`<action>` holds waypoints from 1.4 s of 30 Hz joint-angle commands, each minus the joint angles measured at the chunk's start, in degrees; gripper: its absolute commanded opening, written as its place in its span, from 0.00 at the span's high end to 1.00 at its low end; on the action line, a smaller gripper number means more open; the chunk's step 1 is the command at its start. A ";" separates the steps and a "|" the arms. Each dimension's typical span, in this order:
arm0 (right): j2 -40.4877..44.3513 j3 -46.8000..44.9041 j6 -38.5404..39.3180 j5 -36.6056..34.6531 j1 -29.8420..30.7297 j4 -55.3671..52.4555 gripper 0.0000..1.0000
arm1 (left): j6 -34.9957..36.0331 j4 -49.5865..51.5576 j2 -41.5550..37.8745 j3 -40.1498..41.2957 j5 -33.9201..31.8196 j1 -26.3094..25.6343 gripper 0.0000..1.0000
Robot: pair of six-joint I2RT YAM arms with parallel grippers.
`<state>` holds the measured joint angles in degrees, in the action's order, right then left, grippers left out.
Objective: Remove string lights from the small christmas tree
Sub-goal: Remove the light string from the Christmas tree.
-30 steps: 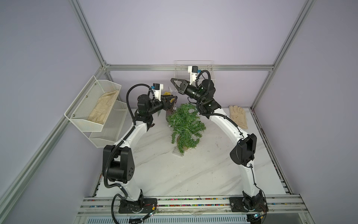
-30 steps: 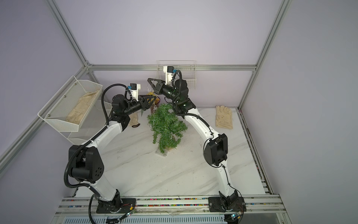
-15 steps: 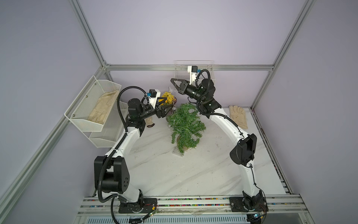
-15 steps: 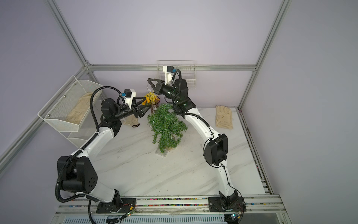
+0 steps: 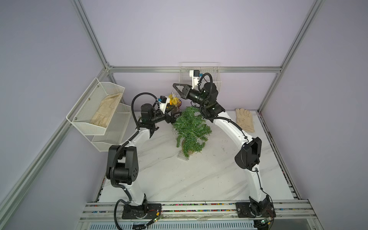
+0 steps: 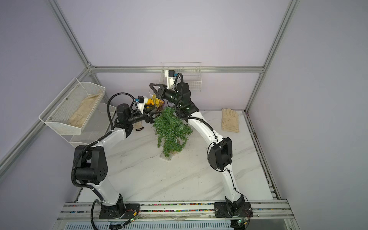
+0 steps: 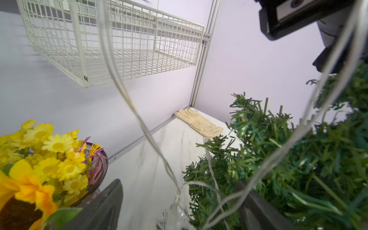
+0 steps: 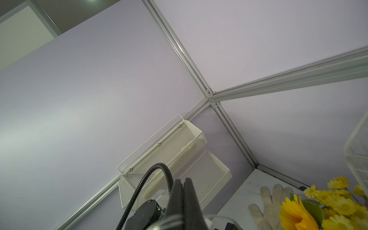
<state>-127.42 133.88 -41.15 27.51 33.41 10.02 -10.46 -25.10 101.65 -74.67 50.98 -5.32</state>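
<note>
Near edge: clear box (image 5: 182, 156) of string lights (image 7: 148, 140) lies on desk (image 5: 179, 179) at foot of small christmas tree (image 5: 191, 127); strand threaded through branches. Left tool (image 7: 179, 183) spread wide at upper branches, strand running between fingers (image 7: 107, 205), nothing gripped. Above, right tool (image 5: 175, 86) pinched shut on lifted strand. Risk: upward pull on snagged wire tips light tree, or slack loop hooks flower vase (image 5: 175, 101) just behind.

Top views high overhead — same whole scene, wrist views close, upward-tilted
</note>
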 commanded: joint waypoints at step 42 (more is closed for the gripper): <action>8.15 -10.16 4.48 -1.36 0.78 -2.02 0.41 | -6.32 9.18 -25.64 3.77 -38.06 0.95 1.00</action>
<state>-124.44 125.32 -38.26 27.35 33.87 8.25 -18.15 -19.18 83.59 -73.84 20.27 -4.82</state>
